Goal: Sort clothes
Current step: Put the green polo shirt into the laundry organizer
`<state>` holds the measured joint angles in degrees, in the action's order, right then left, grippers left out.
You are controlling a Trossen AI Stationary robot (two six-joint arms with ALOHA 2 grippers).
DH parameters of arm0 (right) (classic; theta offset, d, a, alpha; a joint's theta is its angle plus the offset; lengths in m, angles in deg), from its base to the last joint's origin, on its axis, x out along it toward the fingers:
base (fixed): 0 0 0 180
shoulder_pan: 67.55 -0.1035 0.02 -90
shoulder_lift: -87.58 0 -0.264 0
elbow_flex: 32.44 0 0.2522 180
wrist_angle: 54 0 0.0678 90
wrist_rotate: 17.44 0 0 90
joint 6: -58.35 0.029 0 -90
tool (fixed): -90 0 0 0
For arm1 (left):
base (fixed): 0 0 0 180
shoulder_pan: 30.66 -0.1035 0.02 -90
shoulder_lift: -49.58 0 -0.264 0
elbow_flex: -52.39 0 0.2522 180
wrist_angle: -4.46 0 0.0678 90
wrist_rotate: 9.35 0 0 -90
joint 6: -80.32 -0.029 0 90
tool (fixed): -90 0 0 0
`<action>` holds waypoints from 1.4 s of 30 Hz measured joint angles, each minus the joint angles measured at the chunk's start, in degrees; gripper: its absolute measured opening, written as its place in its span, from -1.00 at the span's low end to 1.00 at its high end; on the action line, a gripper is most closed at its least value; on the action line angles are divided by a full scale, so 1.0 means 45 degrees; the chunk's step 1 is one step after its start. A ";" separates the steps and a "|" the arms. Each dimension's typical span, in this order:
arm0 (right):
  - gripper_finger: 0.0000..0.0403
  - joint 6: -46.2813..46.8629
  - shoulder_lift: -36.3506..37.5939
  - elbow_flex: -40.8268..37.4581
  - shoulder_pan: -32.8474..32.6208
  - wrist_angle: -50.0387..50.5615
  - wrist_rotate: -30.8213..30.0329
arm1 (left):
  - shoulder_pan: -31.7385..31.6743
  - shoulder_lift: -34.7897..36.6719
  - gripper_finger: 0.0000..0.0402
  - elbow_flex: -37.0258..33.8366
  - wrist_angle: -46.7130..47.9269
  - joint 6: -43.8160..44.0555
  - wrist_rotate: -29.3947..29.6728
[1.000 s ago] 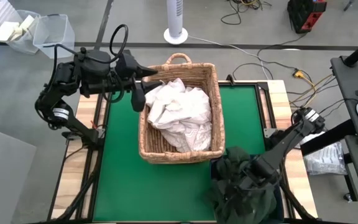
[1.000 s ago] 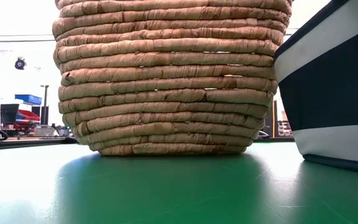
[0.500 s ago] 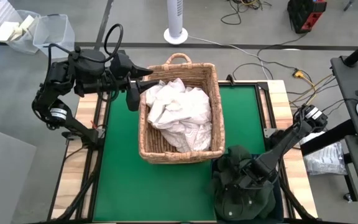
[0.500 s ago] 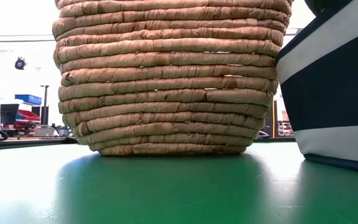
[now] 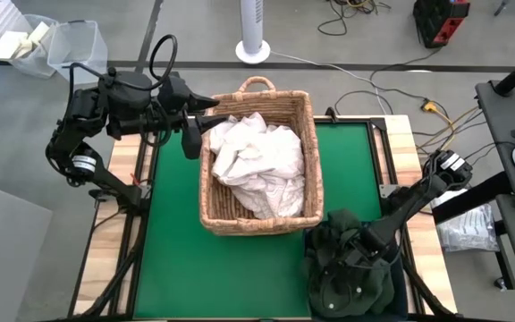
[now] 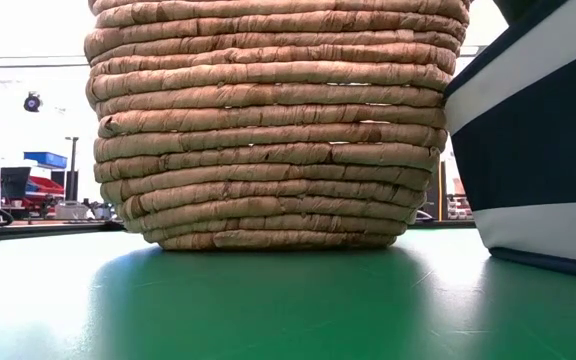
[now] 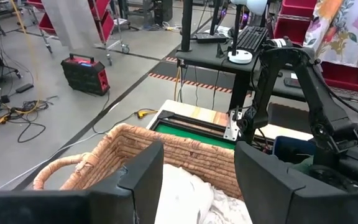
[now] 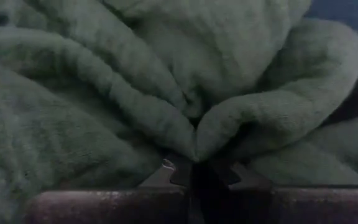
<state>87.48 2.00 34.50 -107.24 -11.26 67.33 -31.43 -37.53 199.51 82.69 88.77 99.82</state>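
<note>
A: Location of the clothes?

B: White garments (image 5: 256,159) fill the wicker basket (image 5: 209,192) on the green tabletop (image 5: 173,259). Dark green garments (image 5: 347,273) sit heaped in the blue bin (image 6: 538,160) just beside it.

A: End effectors?

B: Right end effector (image 5: 358,250) is down in the bin, fingers clenched on a fold of the dark green garments. Left end effector (image 5: 200,121) hovers at the basket's far left rim, fingers spread, holding nothing.

We're in a robotics lab or workshop: bare grey concrete floor (image 5: 25,224) all round the table, loose cables (image 5: 360,9) trailing at twelve o'clock beside a white tower fan (image 5: 253,31), a red toolbox (image 7: 84,73), red shelving carts (image 7: 107,22), and a desk with a keyboard (image 7: 252,38).
</note>
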 joint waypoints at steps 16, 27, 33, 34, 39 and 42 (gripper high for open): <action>-0.96 0.0443 0.1685 0.1773 0.0046 0.2562 0.0991 | -0.0005 0.0020 -0.13 0.0000 -0.0015 -0.0061 0.0640; -0.95 0.3286 0.2966 0.4431 -0.0236 0.8694 0.1042 | -0.0002 0.0020 -0.13 0.0000 0.0086 -0.0092 0.0629; -0.95 0.3912 0.3818 0.3984 -0.1052 0.8981 -0.0071 | 0.0064 0.0034 -0.13 0.0000 0.0287 -0.0063 0.0590; -0.95 0.3915 0.4008 0.3998 -0.1086 0.8873 -0.0514 | 0.0135 0.0039 -0.13 0.0000 0.0282 -0.0054 0.0536; -0.95 0.3533 0.5060 0.4754 -0.0994 0.8204 -0.2731 | 0.0941 -0.0051 -0.13 0.0000 -0.0607 0.0117 0.0523; -0.95 0.2383 0.5665 0.5129 -0.0752 0.7107 -0.4078 | 0.1686 -0.0183 -0.13 0.0000 -0.1406 -0.0235 0.0513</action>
<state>98.20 27.49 57.59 -110.63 20.73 48.98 -23.85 -38.35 199.51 76.36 87.71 102.13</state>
